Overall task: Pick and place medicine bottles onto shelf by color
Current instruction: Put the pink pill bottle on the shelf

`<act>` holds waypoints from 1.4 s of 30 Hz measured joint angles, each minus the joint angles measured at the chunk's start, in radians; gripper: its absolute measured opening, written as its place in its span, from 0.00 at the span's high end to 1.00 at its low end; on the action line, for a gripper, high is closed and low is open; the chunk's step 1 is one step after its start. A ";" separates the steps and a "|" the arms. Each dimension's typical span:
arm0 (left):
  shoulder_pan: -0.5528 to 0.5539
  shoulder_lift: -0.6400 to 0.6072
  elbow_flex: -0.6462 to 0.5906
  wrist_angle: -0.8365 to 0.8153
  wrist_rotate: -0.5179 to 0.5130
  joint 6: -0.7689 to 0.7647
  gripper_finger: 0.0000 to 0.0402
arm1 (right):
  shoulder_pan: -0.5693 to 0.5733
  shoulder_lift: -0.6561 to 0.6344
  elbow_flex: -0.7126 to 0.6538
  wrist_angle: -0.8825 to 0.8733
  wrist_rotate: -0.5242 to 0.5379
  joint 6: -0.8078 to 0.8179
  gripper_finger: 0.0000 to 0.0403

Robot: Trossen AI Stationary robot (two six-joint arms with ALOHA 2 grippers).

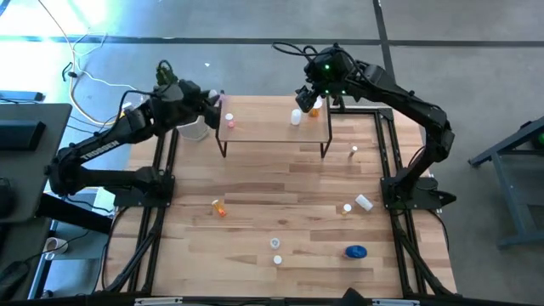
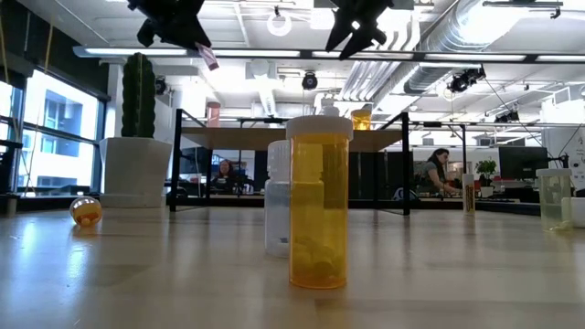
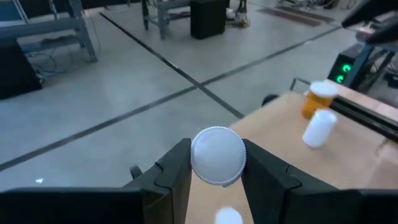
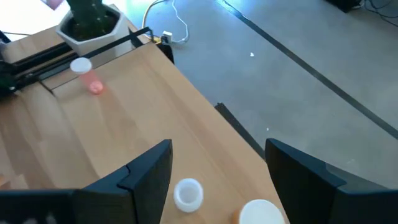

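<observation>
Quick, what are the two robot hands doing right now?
Left gripper: shut on a pink bottle.
Right gripper: open, holding nothing.

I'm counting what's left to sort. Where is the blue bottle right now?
In the high view the blue bottle lies on the table's near right part, far from the shelf, with two small white-capped bottles to its left.

shelf (image 1: 274,127) at table's (image 1: 280,191) far edge: pink bottle (image 1: 229,121) at its left end; white bottle (image 1: 296,117) and orange bottle (image 1: 315,108) toward its right. Loose on table: orange bottle (image 1: 219,207) lying left, two small bottles (image 1: 276,252) near centre, blue bottle (image 1: 355,252) near right, more (image 1: 355,204) mid right.
</observation>
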 joint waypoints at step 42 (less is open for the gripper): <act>0.241 0.576 0.434 -0.441 0.265 0.156 0.72 | -0.038 0.000 0.000 0.000 0.000 -0.016 0.39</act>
